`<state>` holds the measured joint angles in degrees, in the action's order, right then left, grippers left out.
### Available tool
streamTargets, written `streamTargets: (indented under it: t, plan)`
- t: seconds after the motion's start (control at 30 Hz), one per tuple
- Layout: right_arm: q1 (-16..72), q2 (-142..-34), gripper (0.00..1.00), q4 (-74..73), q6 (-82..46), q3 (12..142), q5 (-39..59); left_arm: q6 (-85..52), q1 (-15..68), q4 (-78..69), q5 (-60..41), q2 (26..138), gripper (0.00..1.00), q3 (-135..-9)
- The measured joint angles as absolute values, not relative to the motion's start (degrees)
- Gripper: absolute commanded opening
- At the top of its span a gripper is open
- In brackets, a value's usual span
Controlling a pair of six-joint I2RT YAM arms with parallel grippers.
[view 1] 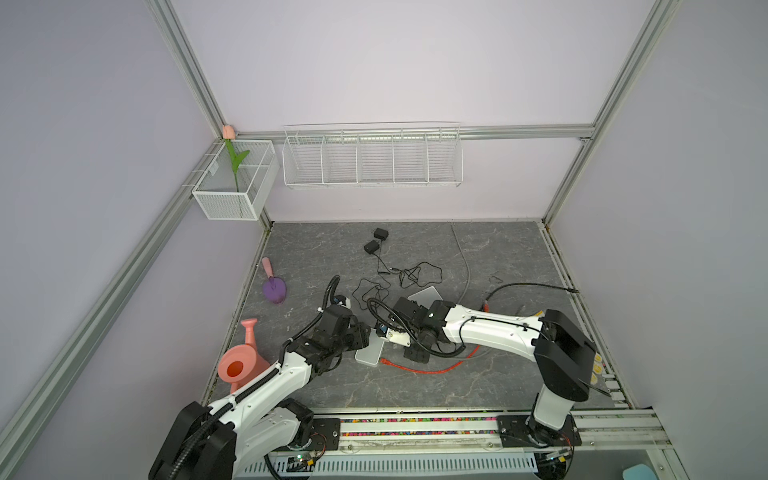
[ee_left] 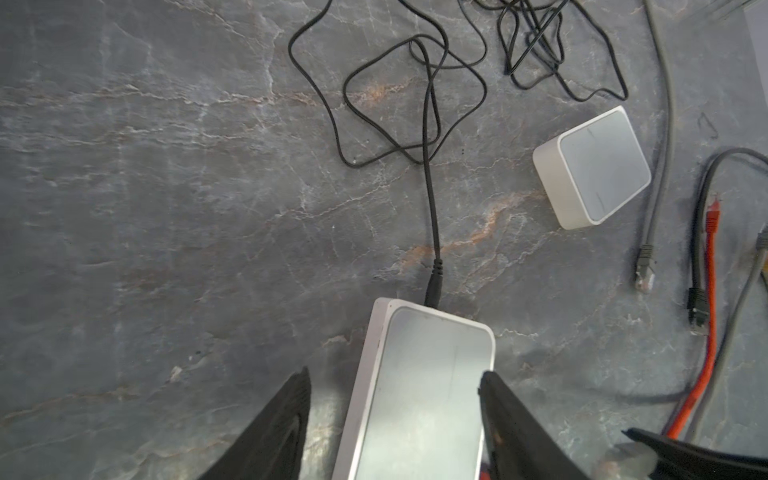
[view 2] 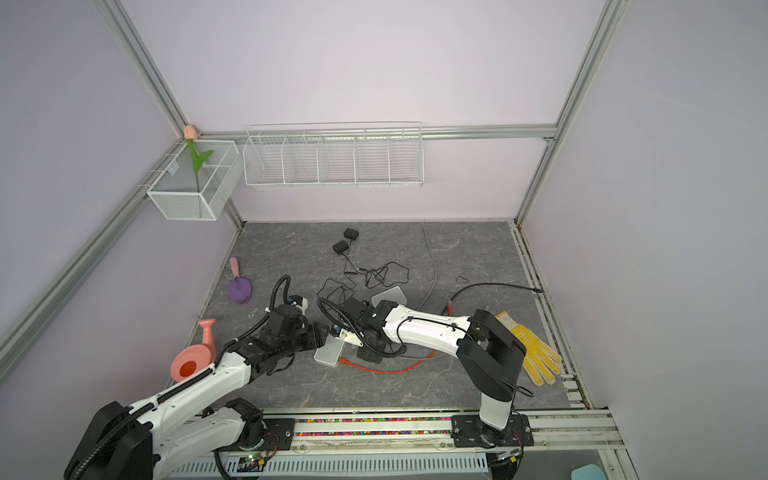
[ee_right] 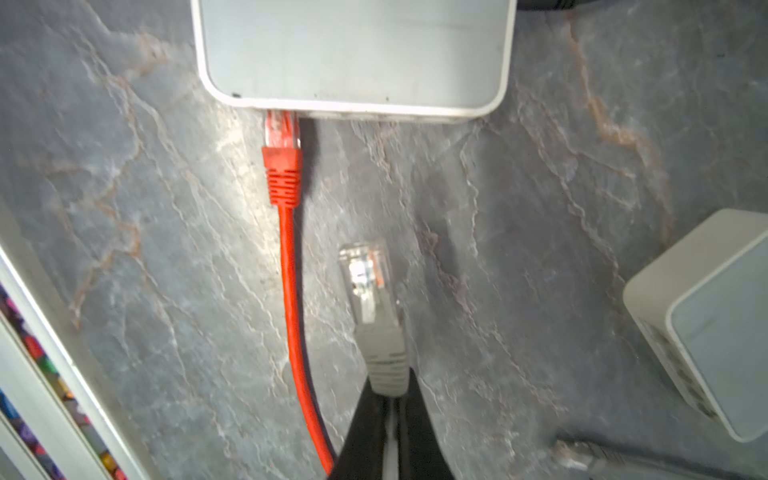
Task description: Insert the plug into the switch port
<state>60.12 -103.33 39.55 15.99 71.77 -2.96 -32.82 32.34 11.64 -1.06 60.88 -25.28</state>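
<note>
Switch [ee_right: 353, 54] lies flat on the grey marbled desk [ee_right: 540, 208], between the two arms in both top views. The left hand [ee_left: 395, 372] is spread astride one end of it: one finger [ee_left: 511, 415] sits at the switch's edge, and the other stands clear with desk showing between. A black power cord [ee_left: 432, 286] enters the far short face. On the adjoining long face, a red cable [ee_right: 286, 174] is seated in a port near one corner. The right hand [ee_right: 388, 390] is pressed together, pinching the grey plug [ee_right: 365, 282] by its boot. The plug's clear tip points at the port face, apart from it and just beside the red cable. A small white box [ee_right: 706, 324] sits off to one side.
</note>
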Motion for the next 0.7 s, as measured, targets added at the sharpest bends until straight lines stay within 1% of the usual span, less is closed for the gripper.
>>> streamTargets:
  t: [0.27,0.5,0.7]
  plan:
    - [60.5,-110.6,0.07,37.9,13.4,73.5,-0.6,-33.0,32.0,6.2,-3.4,64.3,0.59,-23.5]
    - [60.5,-111.6,0.07,37.7,12.2,75.6,0.1,-33.7,29.5,2.9,-6.1,66.2,0.52,-21.1]
    - [60.5,-114.1,0.07,38.5,12.0,78.4,0.1,-34.0,29.1,1.3,-8.1,66.7,0.49,-20.6]
